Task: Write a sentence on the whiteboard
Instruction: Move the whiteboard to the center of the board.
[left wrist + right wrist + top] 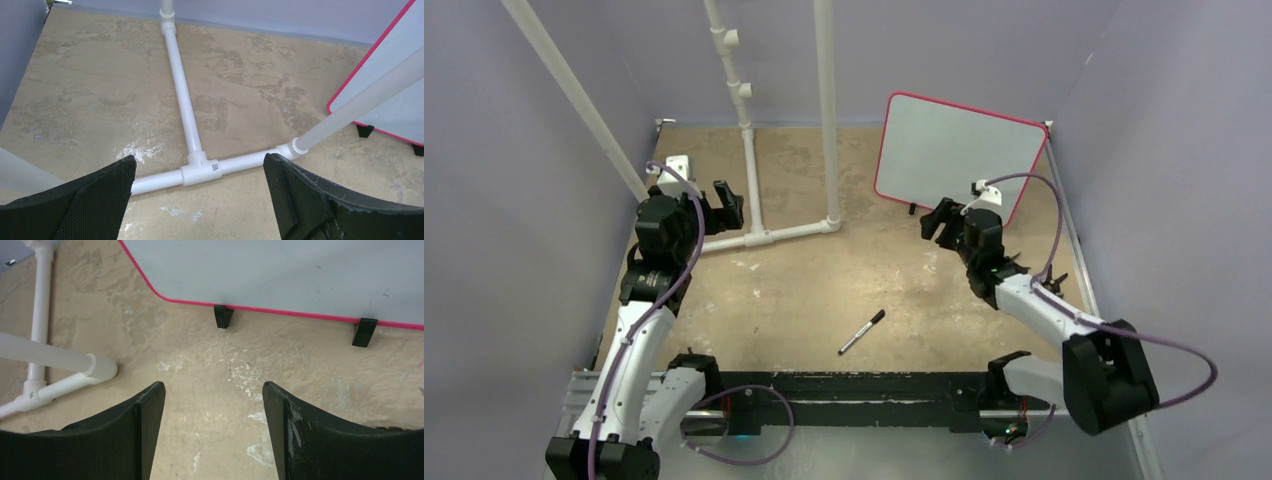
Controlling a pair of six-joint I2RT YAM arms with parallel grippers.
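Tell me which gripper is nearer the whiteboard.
Right. The right gripper hovers just in front of the whiteboard, at its lower edge. The left gripper is well off to the left, with the pipe frame between it and the board.

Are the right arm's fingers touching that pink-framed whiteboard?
Apart. The right wrist view shows bare table between the fingers and the whiteboard.

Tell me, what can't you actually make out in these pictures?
Marker: top view, too small to tell whether it is capped; outside both wrist views.
Whiteboard: part of its near edge hidden behind the right arm in the top view; upper part cut off in the right wrist view.
White pipes: tops cut off by the top view's edge.
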